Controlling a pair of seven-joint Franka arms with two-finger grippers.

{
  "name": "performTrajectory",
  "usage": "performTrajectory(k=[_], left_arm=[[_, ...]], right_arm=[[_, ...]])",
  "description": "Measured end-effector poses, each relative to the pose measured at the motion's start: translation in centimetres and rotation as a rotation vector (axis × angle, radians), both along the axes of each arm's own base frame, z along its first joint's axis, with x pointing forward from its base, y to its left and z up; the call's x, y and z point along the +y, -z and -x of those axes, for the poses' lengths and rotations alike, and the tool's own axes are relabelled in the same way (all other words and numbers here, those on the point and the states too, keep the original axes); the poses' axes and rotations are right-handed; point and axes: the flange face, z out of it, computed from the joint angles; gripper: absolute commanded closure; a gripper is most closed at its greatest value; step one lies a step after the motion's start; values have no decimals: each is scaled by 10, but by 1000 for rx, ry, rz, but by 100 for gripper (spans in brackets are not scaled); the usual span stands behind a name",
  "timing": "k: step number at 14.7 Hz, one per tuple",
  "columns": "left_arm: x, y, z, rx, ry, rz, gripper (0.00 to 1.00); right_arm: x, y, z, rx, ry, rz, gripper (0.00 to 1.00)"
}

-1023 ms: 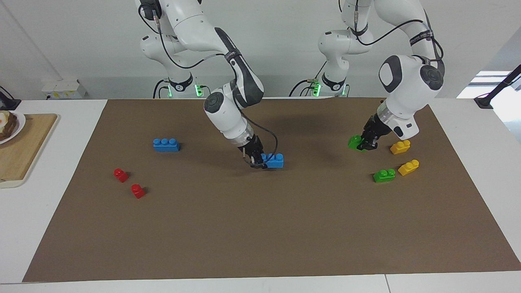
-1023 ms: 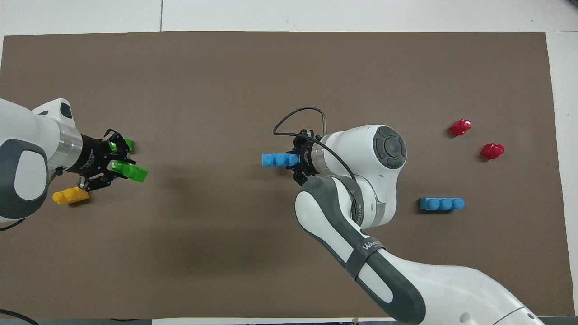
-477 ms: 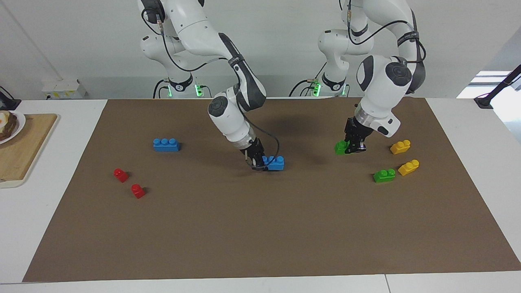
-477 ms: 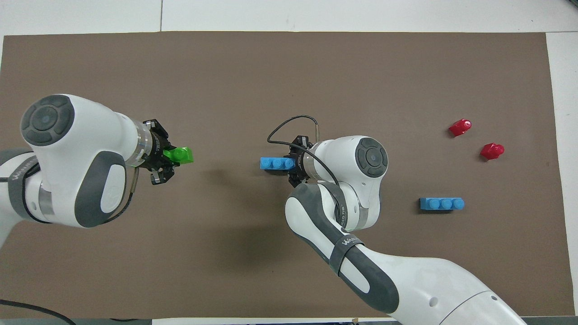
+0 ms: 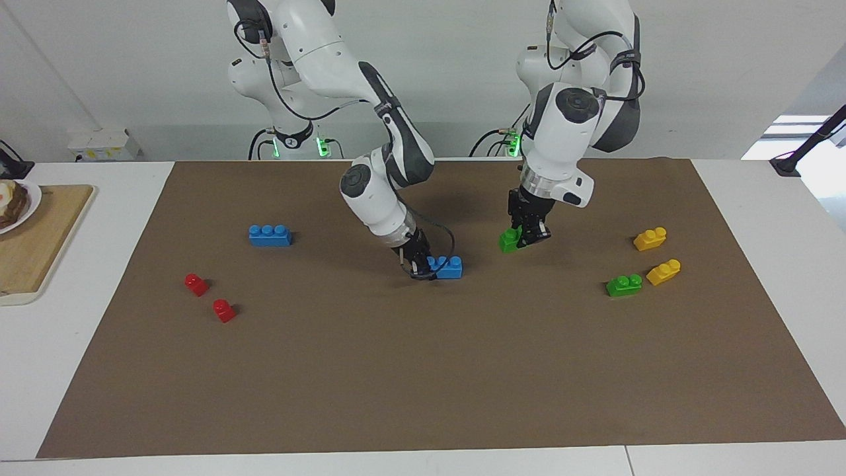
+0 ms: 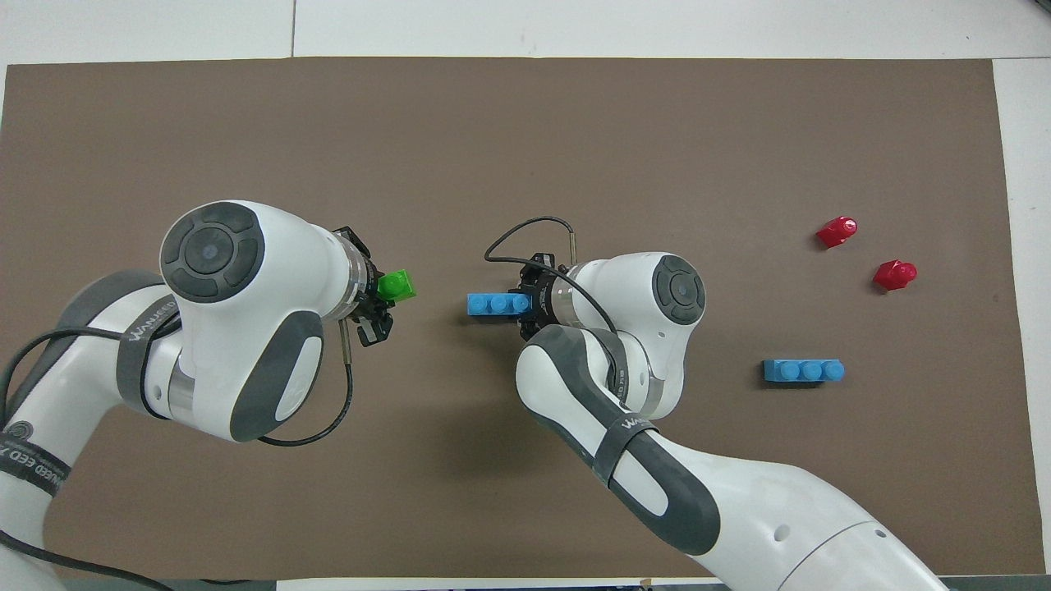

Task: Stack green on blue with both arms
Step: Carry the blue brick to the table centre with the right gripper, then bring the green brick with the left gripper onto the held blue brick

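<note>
My right gripper (image 5: 418, 267) is shut on one end of a blue three-stud brick (image 5: 448, 267) and holds it low at the brown mat (image 5: 423, 383) near the middle; both also show in the overhead view, the gripper (image 6: 525, 305) and the brick (image 6: 495, 304). My left gripper (image 5: 525, 237) is shut on a green two-stud brick (image 5: 510, 239) and holds it well above the mat, apart from the blue brick, toward the left arm's end. The overhead view shows this gripper (image 6: 379, 308) and its green brick (image 6: 397, 286) too.
A second blue brick (image 5: 269, 235) and two red bricks (image 5: 196, 284) (image 5: 224, 310) lie toward the right arm's end. A second green brick (image 5: 624, 285) and two yellow bricks (image 5: 650, 238) (image 5: 663, 272) lie toward the left arm's end. A wooden board (image 5: 33, 244) sits off the mat.
My left gripper has carried the green brick from beside the yellow bricks toward the middle, closer to the held blue brick. The right gripper and the blue brick have come down toward the mat.
</note>
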Motion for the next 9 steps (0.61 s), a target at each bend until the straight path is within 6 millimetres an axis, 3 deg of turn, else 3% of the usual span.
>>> performTrajectory(k=[6,9], left_arm=[[-39,22,-12,-61,-75,-10,100],[-63,27,0,-56,-34,-10,100]], right_arm=[[4,1,4,-4,-16,-10,100],[4,1,4,-4,-15,-10,100]])
